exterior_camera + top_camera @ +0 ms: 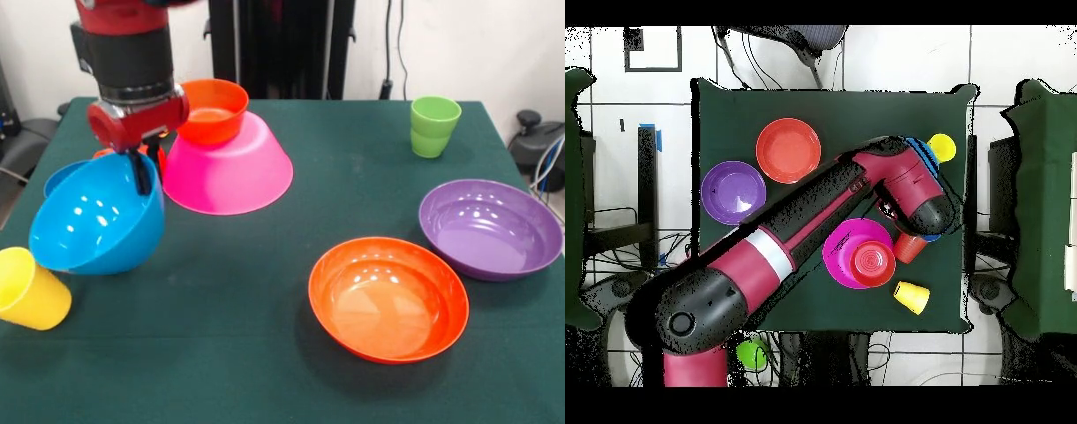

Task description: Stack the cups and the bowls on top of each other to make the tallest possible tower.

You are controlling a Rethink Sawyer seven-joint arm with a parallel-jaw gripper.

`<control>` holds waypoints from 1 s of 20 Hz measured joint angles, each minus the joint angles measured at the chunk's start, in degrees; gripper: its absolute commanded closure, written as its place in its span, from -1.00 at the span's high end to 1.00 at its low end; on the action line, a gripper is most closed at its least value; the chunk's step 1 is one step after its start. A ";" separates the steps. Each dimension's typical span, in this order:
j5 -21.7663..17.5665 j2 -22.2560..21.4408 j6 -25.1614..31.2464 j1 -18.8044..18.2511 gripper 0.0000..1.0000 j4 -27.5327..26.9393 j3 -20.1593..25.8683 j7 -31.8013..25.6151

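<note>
Green cloth covers the table (265, 353), with white wall and dark stands behind it. Toward the back, left of centre in the front view, sits the tower: the large pink bowl (231, 172) upside down, with the small orange bowl (212, 110) upright on top of it. Just left of it and nearer the camera, the gripper (144, 173) is clamped on the rim of the medium blue bowl (97, 223), one finger inside and one outside; the bowl hangs tilted, its opening turned toward the camera and upward, apart from the tower. Behind its left edge a sliver of another blue bowl (55, 178) shows. A yellow cup (31, 289) lies tipped at the near left, close to the blue bowl. The wide shallow orange bowl (388, 299) sits upright near centre-right, with the wide shallow purple bowl (490, 228) just beyond it to the right. The green cup (433, 125) stands upright at the far right. In the overhead view, an orange-red cup (908, 247) and a second yellow cup (911, 295) sit beside the pink bowl.
</note>
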 measured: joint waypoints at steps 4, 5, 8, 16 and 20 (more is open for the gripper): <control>0.00 -2.58 -0.01 0.48 -1.00 1.19 0.01 -3.14; -0.02 -3.52 0.00 0.92 -1.00 1.95 -0.01 -3.99; -0.02 -5.34 -0.01 2.21 -1.00 3.74 -0.02 -4.75; -0.52 -10.25 -0.02 8.50 -1.00 9.95 -0.37 -4.82; -0.82 -11.87 -0.02 11.78 -1.00 12.56 -0.95 -4.82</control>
